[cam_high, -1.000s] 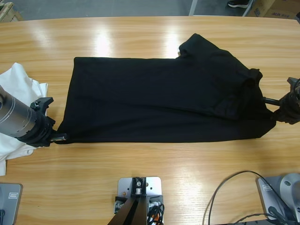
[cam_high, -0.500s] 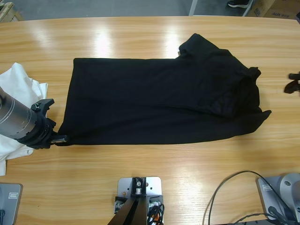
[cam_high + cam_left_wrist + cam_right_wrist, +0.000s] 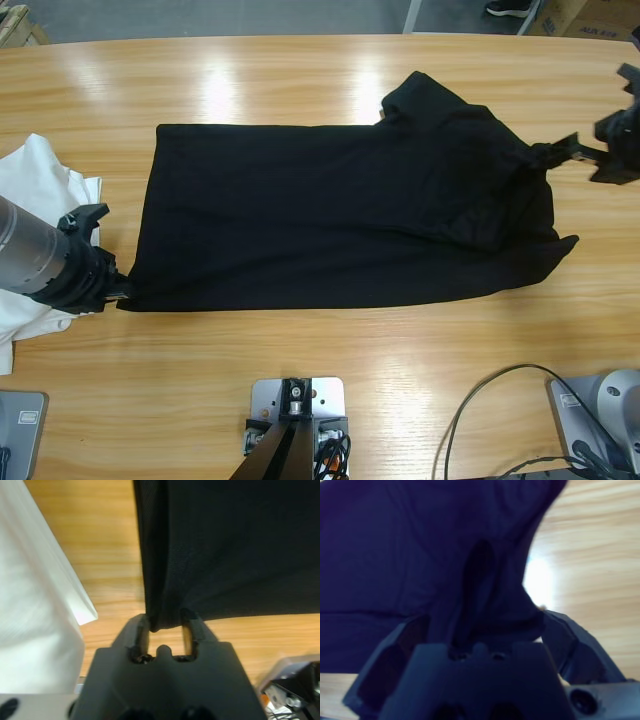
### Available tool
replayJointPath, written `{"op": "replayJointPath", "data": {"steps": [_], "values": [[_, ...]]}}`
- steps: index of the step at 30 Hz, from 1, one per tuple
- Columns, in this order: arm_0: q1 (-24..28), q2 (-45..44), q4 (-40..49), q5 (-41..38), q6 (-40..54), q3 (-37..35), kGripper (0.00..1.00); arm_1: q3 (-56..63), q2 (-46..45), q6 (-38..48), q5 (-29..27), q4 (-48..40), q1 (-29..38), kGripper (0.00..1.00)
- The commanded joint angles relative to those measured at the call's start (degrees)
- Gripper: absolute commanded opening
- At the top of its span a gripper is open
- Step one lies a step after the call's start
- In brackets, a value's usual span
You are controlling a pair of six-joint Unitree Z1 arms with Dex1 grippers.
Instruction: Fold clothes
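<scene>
At table's right edge, right gripper (image 3: 572, 148) — away 0.5 s ago — now spread around black polo's (image 3: 340, 215) collar; left gripper (image 3: 118, 292) still pinching hem corner — next fold pending.

white shirt (image 3: 35, 200) cut by left edge, partly under arm
</scene>
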Motion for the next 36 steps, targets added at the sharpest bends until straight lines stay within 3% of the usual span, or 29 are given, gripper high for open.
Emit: {"op": "replayJointPath", "data": {"steps": [1, 7, 15, 23, 26, 28, 30, 36], "values": [[-0.54, -1.14, -0.46, 0.73, -0.32, -1.47, 0.959, -7.03, 11.52, 1.9, 3.08, -2.55, 0.68, 0.617], [-0.51, 0.73, -0.46, 0.64, -0.01, -1.89, 0.959, -5.29, 14.38, 2.88, 3.11, -2.08, 0.68, 0.614], [-0.54, 1.71, -0.46, 0.55, 0.29, -2.2, 0.959, -6.28, 14.14, 3.06, -1.88, 1.08, 0.41, 0.654], [-0.54, 1.82, -0.46, 0.55, 0.29, -2.2, 0.959, -5.33, 17.93, 3.06, -0.12, 0.56, 0.29, 0.642], [-0.52, 1.82, -0.46, 0.55, 0.29, -2.29, 0.954, -5.47, 18.51, 2.94, -0.03, 0.56, -0.03, 0.49], [-0.51, 1.78, -0.44, 0.55, 0.29, -2.2, 0.954, -5.28, 17.97, 2.43, -0.23, 0.57, -0.1, 0.163], [-0.52, 1.89, -0.46, 0.57, 0.28, -2.08, 0.954, -4.96, 16.67, 1.48, -1.4, 0.68, -0.06, 0.0], [-0.54, 2.55, -0.46, 0.46, 0.2, -1.33, 0.959, -4.15, 15.61, -0.19, -5.08, 0.82, -0.04, 0.0]]}}
